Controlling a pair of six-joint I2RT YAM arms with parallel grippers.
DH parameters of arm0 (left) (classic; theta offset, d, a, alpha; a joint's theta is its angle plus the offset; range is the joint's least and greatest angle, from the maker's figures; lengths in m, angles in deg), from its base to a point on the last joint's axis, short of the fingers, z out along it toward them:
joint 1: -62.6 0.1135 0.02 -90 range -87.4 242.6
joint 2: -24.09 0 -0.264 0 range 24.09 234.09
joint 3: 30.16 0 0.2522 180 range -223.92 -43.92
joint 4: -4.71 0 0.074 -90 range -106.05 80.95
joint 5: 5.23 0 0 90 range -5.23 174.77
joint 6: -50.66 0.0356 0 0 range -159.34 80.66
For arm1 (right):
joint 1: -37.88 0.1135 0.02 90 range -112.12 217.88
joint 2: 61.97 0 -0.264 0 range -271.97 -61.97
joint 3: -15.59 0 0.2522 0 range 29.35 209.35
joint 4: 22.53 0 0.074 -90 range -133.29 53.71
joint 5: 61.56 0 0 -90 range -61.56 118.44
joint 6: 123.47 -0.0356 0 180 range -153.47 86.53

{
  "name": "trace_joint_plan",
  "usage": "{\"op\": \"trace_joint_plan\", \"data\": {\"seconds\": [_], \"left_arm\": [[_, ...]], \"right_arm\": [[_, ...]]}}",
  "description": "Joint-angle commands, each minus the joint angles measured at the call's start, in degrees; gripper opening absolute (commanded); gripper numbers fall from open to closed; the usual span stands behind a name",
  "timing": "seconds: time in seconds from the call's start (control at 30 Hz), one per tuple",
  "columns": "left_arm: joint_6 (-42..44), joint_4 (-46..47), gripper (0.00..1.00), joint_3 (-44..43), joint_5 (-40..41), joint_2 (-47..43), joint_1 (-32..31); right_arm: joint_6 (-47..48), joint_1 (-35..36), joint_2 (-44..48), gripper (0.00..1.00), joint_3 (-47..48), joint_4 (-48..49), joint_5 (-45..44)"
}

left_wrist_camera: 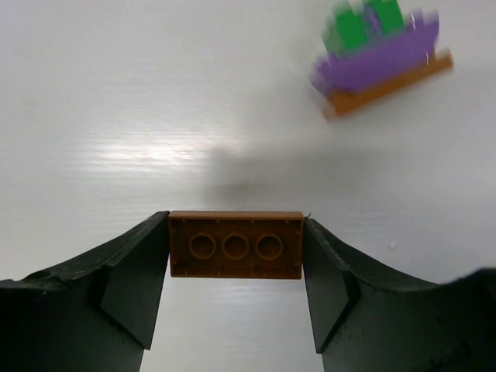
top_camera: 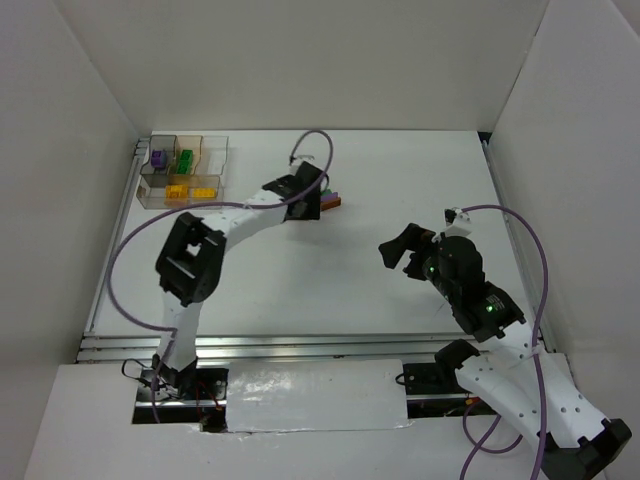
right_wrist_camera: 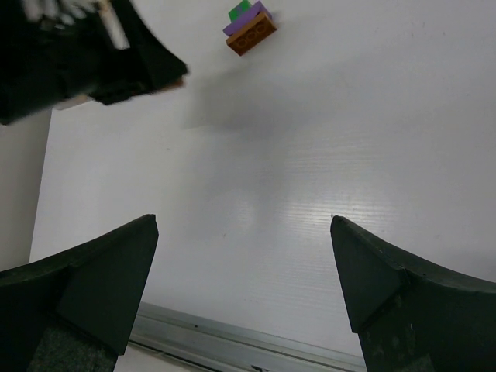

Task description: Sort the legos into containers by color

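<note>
Now, one brown lego (between left fingers), one stacked clump beyond.

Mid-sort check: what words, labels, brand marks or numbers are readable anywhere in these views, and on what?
None can be read.
The brown brick between the jaws of the left gripper shows only its hollow underside, with no brand mark.
The organizer tray carries no visible label.
The stacked bricks are too blurred to show any marking.
</note>
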Motion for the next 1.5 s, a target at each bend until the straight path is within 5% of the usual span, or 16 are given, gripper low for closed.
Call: {"op": "trace_joint_plan", "data": {"seconds": [0.0,0.27,0.4,0.57,0.97,1.07,1.23,1.47], "left_arm": [[6.3,12.9,0.0,5.2,0.8,-14.2,7.2],[-0.8,7.8,0.0,-9.0,4.0,-9.3,25.4],[0.8,10.5,0.0,-15.7,-3.8,-3.8,32.1],[-1.2,6.9,0.0,-27.7,-7.6,6.8,35.3],[-7.9,12.6,0.18,-23.3,-11.8,11.8,37.5],[-8.0,13.4,0.37,-21.2,-11.1,11.7,37.7],[-7.6,12.9,0.95,-21.4,-11.6,11.5,37.7],[-6.6,13.6,1.0,-21.1,-10.5,6.6,37.7]], "right_arm": [[0.8,-0.3,0.5,1.0,-1.0,1.8,0.3],[1.4,-0.4,-1.5,1.0,-2.0,5.2,3.5],[2.1,-0.4,-1.8,1.0,-2.4,6.0,4.0],[2.6,-0.4,-3.2,1.0,-3.0,6.7,4.7],[3.4,-0.5,-4.6,1.0,-3.2,6.2,3.8],[3.4,-0.5,-4.7,1.0,-3.2,6.4,4.3],[3.4,-0.6,-5.0,1.0,-3.1,6.4,4.5],[3.5,-0.5,-5.2,1.0,-2.6,6.2,4.5]]}}
